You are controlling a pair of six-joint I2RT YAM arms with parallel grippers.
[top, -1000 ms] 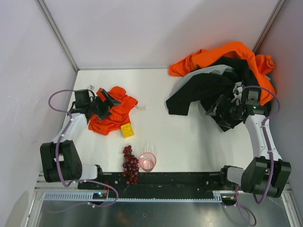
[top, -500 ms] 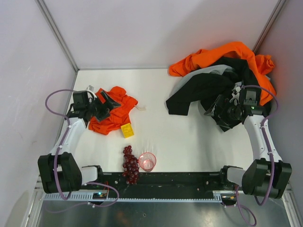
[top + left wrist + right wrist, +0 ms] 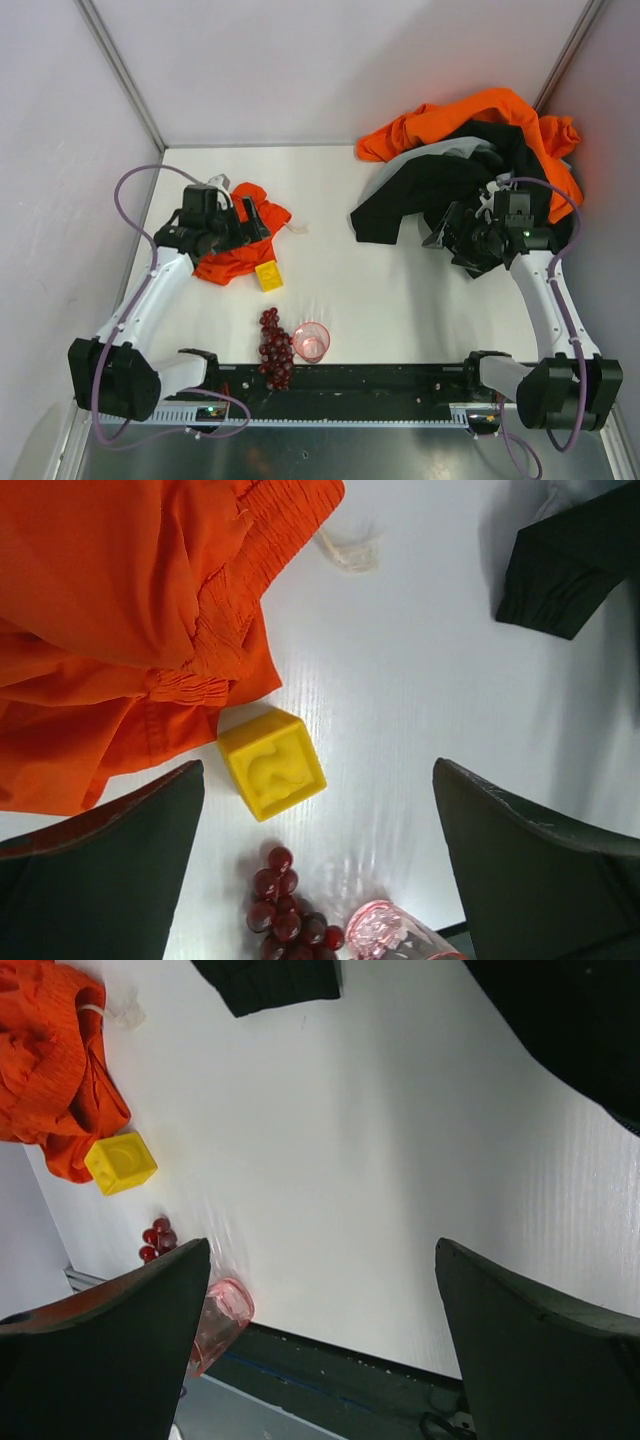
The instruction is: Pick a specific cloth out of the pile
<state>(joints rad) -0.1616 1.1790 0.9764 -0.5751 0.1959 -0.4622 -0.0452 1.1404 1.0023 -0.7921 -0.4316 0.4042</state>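
Observation:
The small orange-red cloth (image 3: 232, 250) lies crumpled at the left of the table, its thin white cord (image 3: 297, 229) trailing to the right. It fills the upper left of the left wrist view (image 3: 120, 610), with the cord (image 3: 345, 550) beside it. My left gripper (image 3: 258, 222) hovers over the cloth's right part, open and empty (image 3: 320, 870). The pile (image 3: 480, 150) sits at the back right: a large bright orange garment (image 3: 500, 108), a black one (image 3: 425, 190) and a light grey one (image 3: 440, 152). My right gripper (image 3: 445, 230) is open and empty (image 3: 320, 1340) at the pile's front edge.
A yellow cube (image 3: 268, 276) sits against the cloth's front edge. A bunch of dark red grapes (image 3: 275, 348) and a pink cup (image 3: 311, 342) stand near the front rail. A black sleeve (image 3: 560, 570) reaches toward the middle. Walls close in on the left, back and right.
My left arm has swung its wrist to the right over the small cloth. My right gripper has shifted slightly left along the pile's edge. The garments have not visibly moved.

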